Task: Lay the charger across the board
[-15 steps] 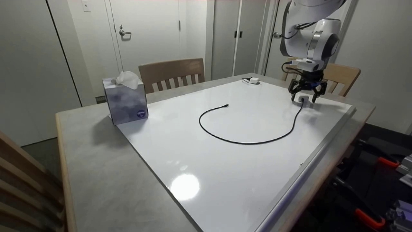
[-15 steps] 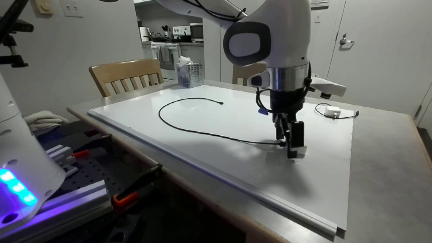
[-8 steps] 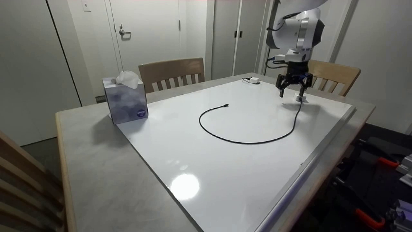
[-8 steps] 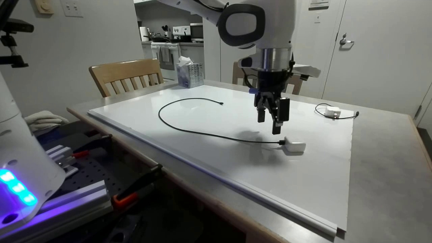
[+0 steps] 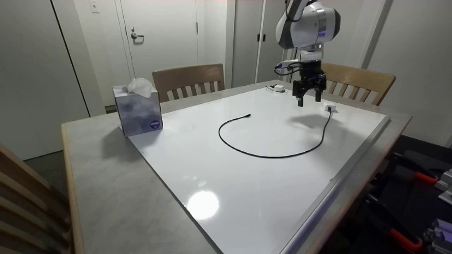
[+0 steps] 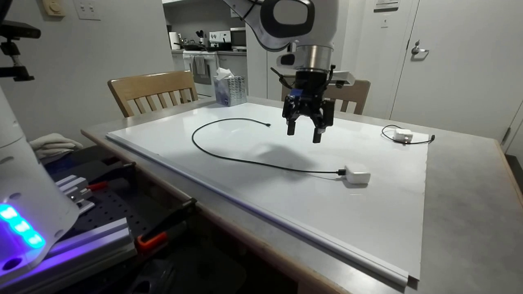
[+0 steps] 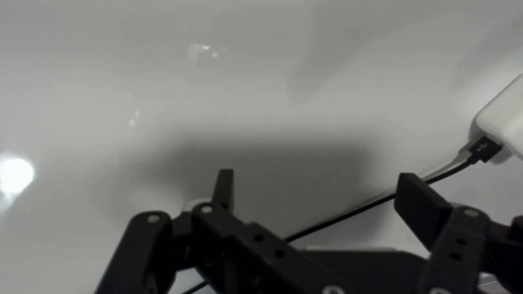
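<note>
The charger lies spread over the glossy white board (image 5: 268, 197): its black cable (image 5: 275, 157) runs in a wide curve and ends in a white plug block (image 6: 358, 174). In both exterior views my gripper (image 6: 304, 134) hangs above the board, clear of the charger, off to one side of the plug. Its fingers stand wide apart and hold nothing; it is open. From the wrist, the gripper (image 7: 314, 179) shows over bare board, with the cable (image 7: 355, 211) passing below behind the fingers. The plug block (image 7: 504, 118) is cut off at the right edge of that view.
A blue-grey tissue box (image 5: 139, 111) stands at a board corner. A smaller white adapter (image 6: 402, 135) with a short black cord lies at another. A raised rail (image 6: 351, 254) follows one long edge. A wooden chair (image 5: 190, 76) stands against the table.
One second ago my fingers were down around the plug block. Since then the gripper has risen off it and shifted toward the board's middle. The charger has stayed on the board.
</note>
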`<control>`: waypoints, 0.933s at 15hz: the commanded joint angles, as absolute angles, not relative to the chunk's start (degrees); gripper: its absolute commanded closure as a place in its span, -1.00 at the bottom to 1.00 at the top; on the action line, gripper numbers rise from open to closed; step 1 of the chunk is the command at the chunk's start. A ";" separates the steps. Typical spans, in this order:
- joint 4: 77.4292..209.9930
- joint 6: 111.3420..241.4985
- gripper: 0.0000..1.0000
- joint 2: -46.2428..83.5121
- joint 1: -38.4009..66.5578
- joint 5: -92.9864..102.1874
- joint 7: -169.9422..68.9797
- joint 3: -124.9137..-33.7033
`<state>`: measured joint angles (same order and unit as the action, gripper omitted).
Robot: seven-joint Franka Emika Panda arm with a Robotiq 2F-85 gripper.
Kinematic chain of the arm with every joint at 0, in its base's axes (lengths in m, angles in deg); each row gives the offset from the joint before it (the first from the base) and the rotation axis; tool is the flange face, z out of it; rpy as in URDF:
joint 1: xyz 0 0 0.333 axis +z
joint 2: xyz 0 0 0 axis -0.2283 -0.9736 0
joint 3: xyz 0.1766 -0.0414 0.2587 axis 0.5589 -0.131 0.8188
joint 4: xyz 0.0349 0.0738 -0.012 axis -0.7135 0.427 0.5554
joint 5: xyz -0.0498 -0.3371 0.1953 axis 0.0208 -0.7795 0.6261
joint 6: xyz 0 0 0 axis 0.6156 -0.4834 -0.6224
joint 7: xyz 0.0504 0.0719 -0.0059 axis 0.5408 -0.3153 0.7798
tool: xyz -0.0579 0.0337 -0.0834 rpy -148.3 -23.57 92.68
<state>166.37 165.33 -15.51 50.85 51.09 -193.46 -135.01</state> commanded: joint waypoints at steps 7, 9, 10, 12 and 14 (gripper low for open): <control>164.81 166.66 -1.00 -5.09 40.56 30.53 -195.78 -120.82; 164.81 166.78 -1.00 -4.87 40.15 30.49 -195.70 -120.65; 164.81 166.81 -1.00 -4.87 40.13 30.49 -195.70 -120.64; 164.84 167.74 -1.00 -5.12 41.69 29.32 -195.03 -120.64; 164.45 167.62 -1.00 -5.60 43.22 27.72 -193.80 -120.31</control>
<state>164.81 166.80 -4.92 41.28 30.05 -194.92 -120.64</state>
